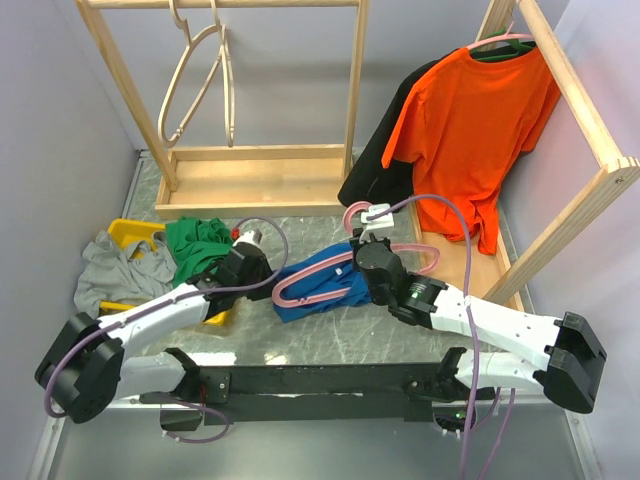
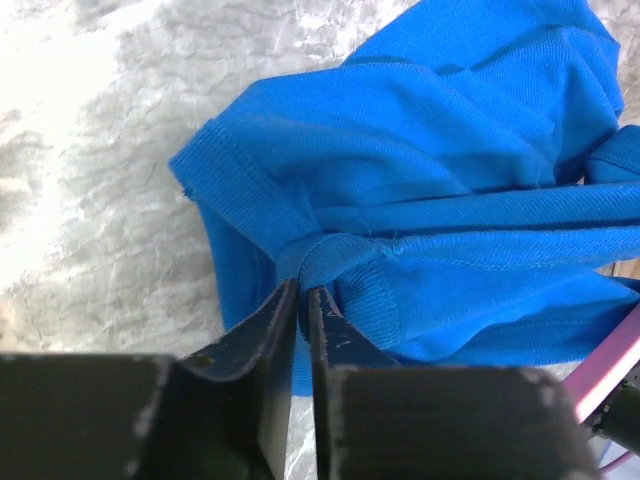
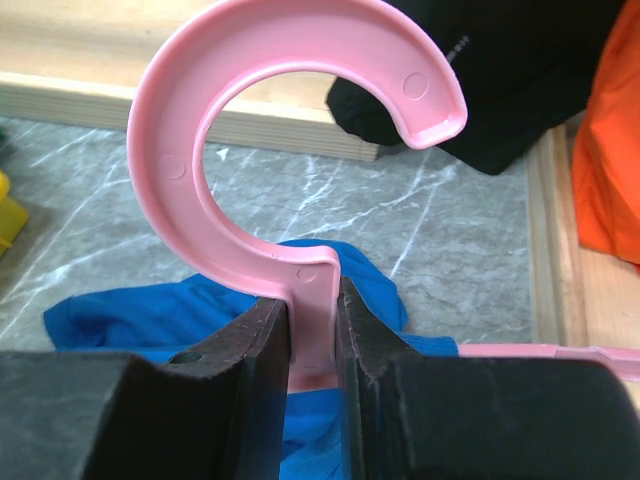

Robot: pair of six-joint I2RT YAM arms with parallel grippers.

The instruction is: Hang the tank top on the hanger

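Note:
The royal-blue tank top [image 1: 322,280] lies bunched on the marble table at centre; it fills the left wrist view [image 2: 440,190] and shows below the hook in the right wrist view [image 3: 170,310]. The pink hanger [image 1: 300,295] lies across it, hook towards the back. My left gripper [image 1: 262,268] is shut on a folded ribbed edge of the tank top [image 2: 303,292]. My right gripper [image 1: 362,258] is shut on the hanger's neck just below its curved hook [image 3: 313,300]; the hook [image 3: 190,150] stands upright before the camera.
A green garment [image 1: 200,245] and a grey one [image 1: 110,265] lie over a yellow bin [image 1: 132,232] at left. An orange t-shirt [image 1: 470,130] and a black garment [image 1: 385,150] hang on the right wooden rack. Pale wooden hangers [image 1: 200,80] hang on the back rack.

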